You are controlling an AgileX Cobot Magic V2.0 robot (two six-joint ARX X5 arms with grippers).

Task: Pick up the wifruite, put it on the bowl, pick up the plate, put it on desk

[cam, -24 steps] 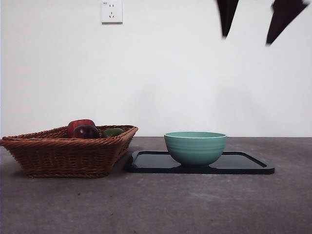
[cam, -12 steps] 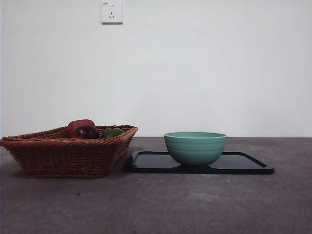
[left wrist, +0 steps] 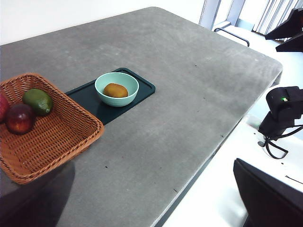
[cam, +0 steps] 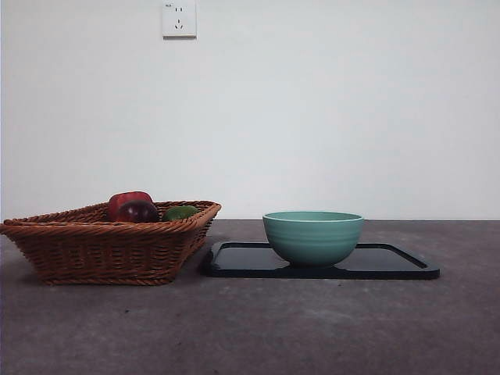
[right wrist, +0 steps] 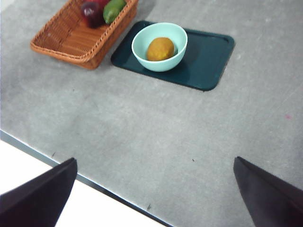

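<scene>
The wifruite [left wrist: 115,90], a small brownish-orange oval, lies inside the mint-teal bowl [left wrist: 102,80]; the right wrist view shows the wifruite [right wrist: 160,48] there too. In the front view the bowl [cam: 312,237] hides it. The bowl stands on the plate [cam: 391,262], a flat dark tray resting on the desk [cam: 273,328]. My right gripper [right wrist: 154,160] hangs high above the desk's near edge, open and holding nothing. My left gripper [left wrist: 154,163] is also raised and open, off to the side by the desk's edge. Neither gripper appears in the front view.
A wicker basket [cam: 101,250] sits just left of the plate, holding a dark purple fruit [cam: 138,211], a green fruit [cam: 181,212] and a red one [cam: 129,198]. A wall socket [cam: 179,18] is on the back wall.
The two black jaw tips that hung at the front view's top right a second ago have moved level out of that view. Bowl, plate and basket have not moved.
</scene>
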